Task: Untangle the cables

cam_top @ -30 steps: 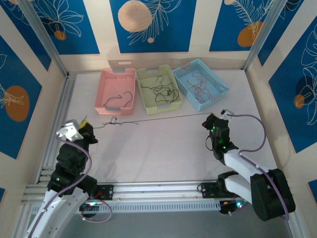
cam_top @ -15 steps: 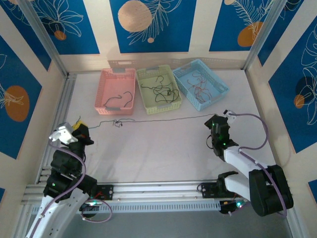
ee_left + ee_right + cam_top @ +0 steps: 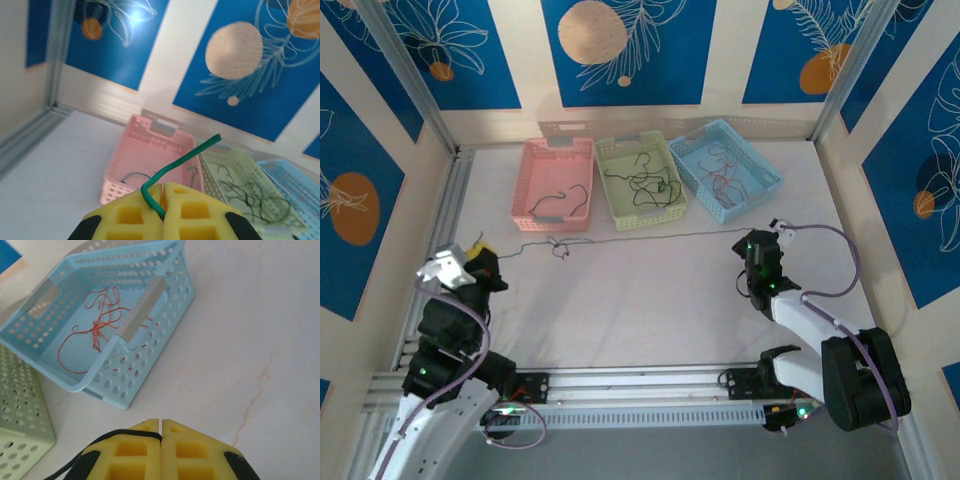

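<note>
Pulled back since 1 second ago, my left end effector (image 3: 163, 189) pinches a green cable (image 3: 182, 157). My right end effector (image 3: 160, 426) is closed on a black cable (image 3: 125, 431).

Open over the pale bare tabletop (image 3: 650, 310) from 4 to 8 o'clock. Barred mid-table by a thin dark wire cable (image 3: 650, 238), taut from 9 to 3 o'clock. Walled at 12 o'clock by perforated plastic pink basket (image 3: 552, 224), green basket (image 3: 652, 220), blue basket (image 3: 751, 200).

Green cable (image 3: 182, 159), pink basket (image 3: 120, 175)
</note>
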`<state>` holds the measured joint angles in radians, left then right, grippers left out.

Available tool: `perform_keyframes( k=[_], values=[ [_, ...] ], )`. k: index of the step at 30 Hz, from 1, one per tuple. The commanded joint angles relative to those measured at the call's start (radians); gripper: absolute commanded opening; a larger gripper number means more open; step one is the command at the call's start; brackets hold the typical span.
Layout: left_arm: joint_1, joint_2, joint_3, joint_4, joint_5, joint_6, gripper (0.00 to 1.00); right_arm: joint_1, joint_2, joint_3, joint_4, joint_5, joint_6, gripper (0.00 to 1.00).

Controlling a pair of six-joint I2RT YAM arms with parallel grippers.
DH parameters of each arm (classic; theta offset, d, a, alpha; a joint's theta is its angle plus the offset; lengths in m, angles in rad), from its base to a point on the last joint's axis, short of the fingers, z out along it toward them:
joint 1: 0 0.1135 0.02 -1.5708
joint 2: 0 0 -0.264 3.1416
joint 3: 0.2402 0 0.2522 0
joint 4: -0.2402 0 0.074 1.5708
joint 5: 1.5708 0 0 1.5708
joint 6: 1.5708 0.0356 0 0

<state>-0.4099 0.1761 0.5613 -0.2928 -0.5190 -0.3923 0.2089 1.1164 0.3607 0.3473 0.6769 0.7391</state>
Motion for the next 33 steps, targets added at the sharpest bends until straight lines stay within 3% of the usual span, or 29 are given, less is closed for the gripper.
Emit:
perform_keyframes(
  k=[1, 5, 13, 19, 23, 26, 28, 31, 33],
  values=[
    [0.008, -0.05, 0.057, -0.026, -0.218, 0.099, 0.0, -0.014, -0.012, 0.027, -0.091, 0.106, 0.086, 0.0],
    [0.008, -0.045, 0.106, -0.01, -0.412, 0.169, 0.0, -0.018, -0.015, 0.035, -0.133, 0.125, 0.124, 0.0],
    [0.008, -0.098, 0.189, 0.11, -0.495, 0.306, 0.0, -0.05, -0.022, 0.035, -0.183, 0.119, 0.188, 0.0],
    [0.007, -0.068, 0.206, 0.009, -0.235, 0.143, 0.0, -0.025, -0.027, 0.023, -0.084, 0.085, 0.095, 0.0],
    [0.006, -0.003, 0.168, 0.014, -0.164, 0.081, 0.0, -0.01, -0.035, 0.023, -0.083, 0.103, 0.075, 0.0],
    [0.007, 0.065, 0.151, 0.035, -0.037, 0.039, 0.0, -0.011, -0.031, 0.013, -0.008, 0.017, 0.03, 0.0],
    [0.006, 0.115, 0.13, 0.071, 0.058, 0.025, 0.0, -0.011, -0.013, 0.031, 0.041, -0.114, -0.032, 0.02],
    [0.006, 0.171, 0.087, 0.138, 0.175, 0.01, 0.0, 0.011, 0.027, 0.073, 0.096, -0.289, -0.117, 0.25],
    [0.007, 0.214, 0.076, 0.156, 0.221, 0.008, 0.0, 0.058, 0.046, 0.1, 0.117, -0.312, -0.172, 0.43]
  ],
)
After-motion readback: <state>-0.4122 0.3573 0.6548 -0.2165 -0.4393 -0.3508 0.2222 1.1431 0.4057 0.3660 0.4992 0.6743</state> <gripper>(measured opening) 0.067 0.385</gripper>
